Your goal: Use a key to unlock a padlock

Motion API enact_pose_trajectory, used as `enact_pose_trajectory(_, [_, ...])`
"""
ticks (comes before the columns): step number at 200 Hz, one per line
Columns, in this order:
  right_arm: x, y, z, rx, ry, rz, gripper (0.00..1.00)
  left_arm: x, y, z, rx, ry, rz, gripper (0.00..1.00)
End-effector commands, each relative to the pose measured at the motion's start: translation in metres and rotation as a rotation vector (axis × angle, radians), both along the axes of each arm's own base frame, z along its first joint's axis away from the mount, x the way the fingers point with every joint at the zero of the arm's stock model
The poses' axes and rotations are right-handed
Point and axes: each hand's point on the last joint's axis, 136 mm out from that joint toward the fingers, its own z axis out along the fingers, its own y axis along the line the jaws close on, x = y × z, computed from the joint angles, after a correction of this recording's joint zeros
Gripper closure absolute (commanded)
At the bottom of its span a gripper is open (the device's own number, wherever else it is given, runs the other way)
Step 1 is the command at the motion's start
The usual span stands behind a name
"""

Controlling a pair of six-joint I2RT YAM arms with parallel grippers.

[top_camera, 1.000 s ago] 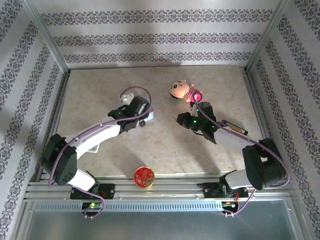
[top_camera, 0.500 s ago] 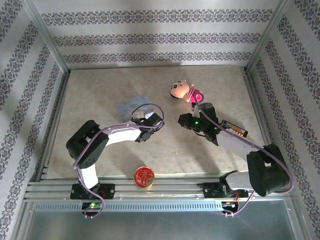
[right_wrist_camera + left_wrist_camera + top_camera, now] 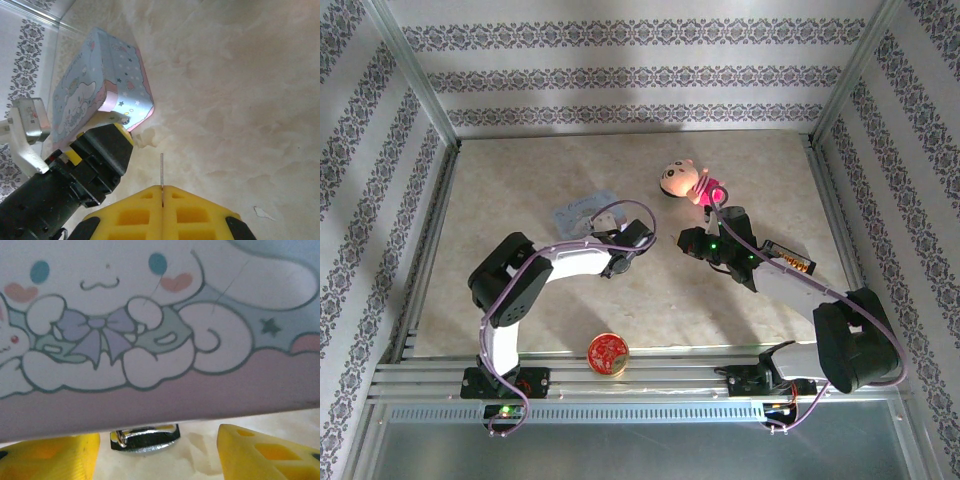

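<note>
Wallpaper point(image 3: 620, 75) in floral stripes surrounds the beige marbled table point(image 3: 520, 170).

right tool point(image 3: 162, 190) clamped on the thin key point(image 3: 161, 170), blue tin point(image 3: 95, 85) lying beyond it

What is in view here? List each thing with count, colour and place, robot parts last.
pale blue rectangular printed tin: one, blue and pink, mid-table.
small metal padlock: one, silvery, on the table at the tin's edge.
thin grey metal key: one, grey, sticking out of the right pincer.
round red tin: one, red, table's near edge.
small cartoon doll: one, pink and black, table's far side.
beige marbled table: one, beige, beneath everything.
left pincer: one, yellow fingers, open either side of the padlock.
right pincer: one, yellow fingers, shut on the key.
</note>
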Motion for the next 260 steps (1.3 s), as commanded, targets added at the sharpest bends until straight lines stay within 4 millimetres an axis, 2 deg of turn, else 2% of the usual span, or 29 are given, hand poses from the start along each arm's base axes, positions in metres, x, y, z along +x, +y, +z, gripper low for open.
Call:
enact_pose_trajectory(1, [0.005,-0.002,-0.003,-0.015,-0.014,-0.006,1.0,0.013,0.009,0.004,0.038,-0.037,0.024,0.39])
enact_pose_trajectory(54, [0.007,-0.001,-0.007,-0.012,-0.006,-0.008,1.0,0.021,0.014,0.005,0.034,-0.054,0.025,0.44])
enact_pose_trajectory(127, [0.009,0.003,-0.008,-0.004,-0.004,-0.003,1.0,0.023,0.015,-0.002,0.029,-0.051,0.038,0.5])
enact_pose_trajectory(228, [0.01,0.008,-0.016,-0.001,0.014,0.007,1.0,0.019,0.017,-0.018,0.034,-0.02,0.052,0.52])
enact_pose_trajectory(260, [0.008,0.013,-0.021,0.003,0.016,0.021,1.0,0.019,0.016,-0.017,0.027,-0.02,0.05,0.66])
